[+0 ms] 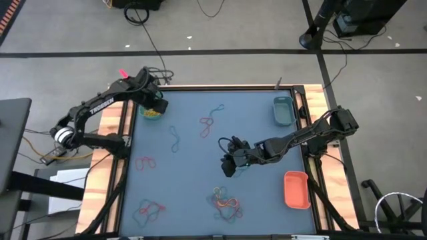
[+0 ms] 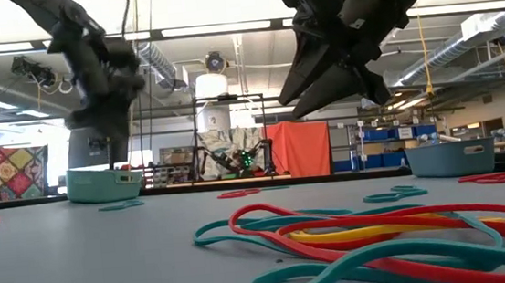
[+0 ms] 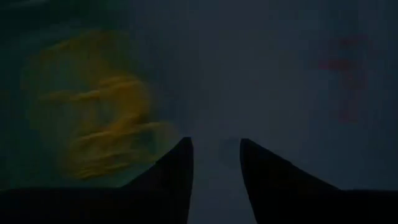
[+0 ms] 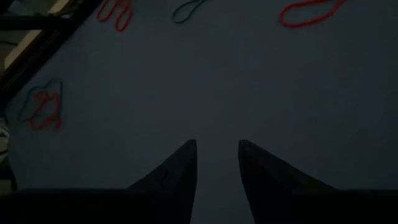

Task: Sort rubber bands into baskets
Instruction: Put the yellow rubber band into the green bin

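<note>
My left gripper is open over the green basket at the table's far left corner. The yellow-orange rubber bands in that basket show blurred in the left wrist view, off to one side of the fingers. My right gripper is open and empty above bare table near the middle. A tangle of red, yellow and teal bands lies on the table nearer the front edge. Nothing shows between its fingers in the right wrist view.
The teal basket stands at the far right and the orange-red basket at the near right. Loose bands lie at the far middle, left of the middle, at the left and at the near left.
</note>
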